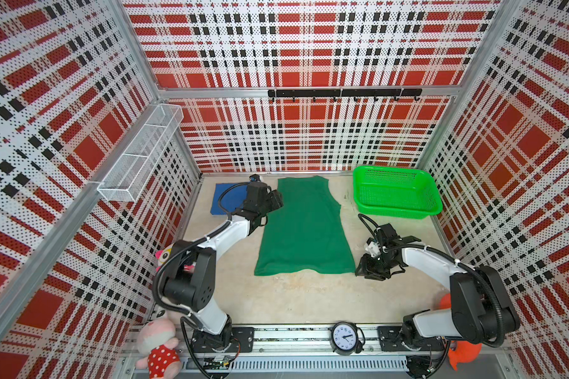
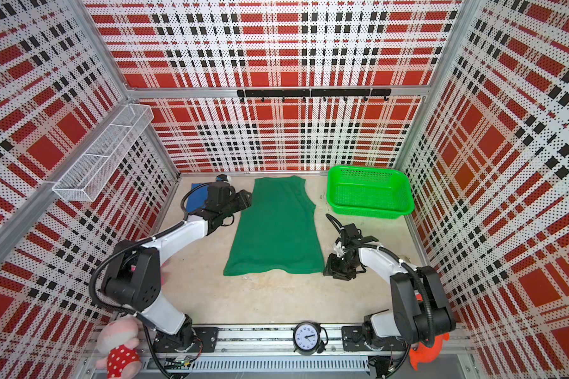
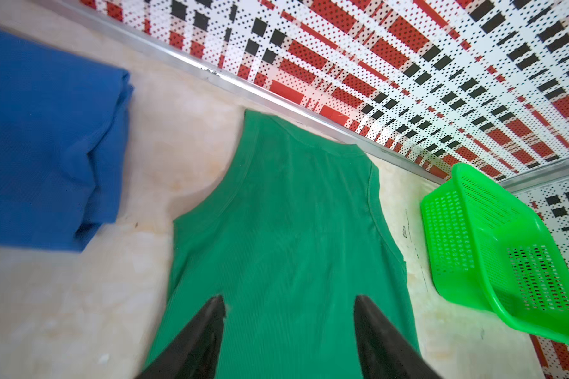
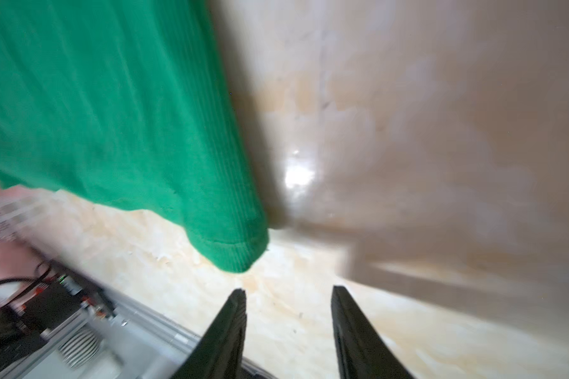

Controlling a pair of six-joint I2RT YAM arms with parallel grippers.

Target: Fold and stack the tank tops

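Dark green ribbed cloth tank top (image 1: 304,226) flat on bench (image 1: 309,295), long axis hem-near to neck-far — left hand (image 3: 290,300) apart, empty, over far-left armhole, right hand (image 4: 288,292) apart, empty, just off nr-right hem corner; folded royal blue cloth tank top (image 3: 46,137) far left.

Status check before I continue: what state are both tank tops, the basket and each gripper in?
blue tank top: folded, lying at back left.
green tank top: spread flat, not held.
basket: upright, empty.
left gripper: open, over the green tank top.
right gripper: open, empty, beside its hem corner.
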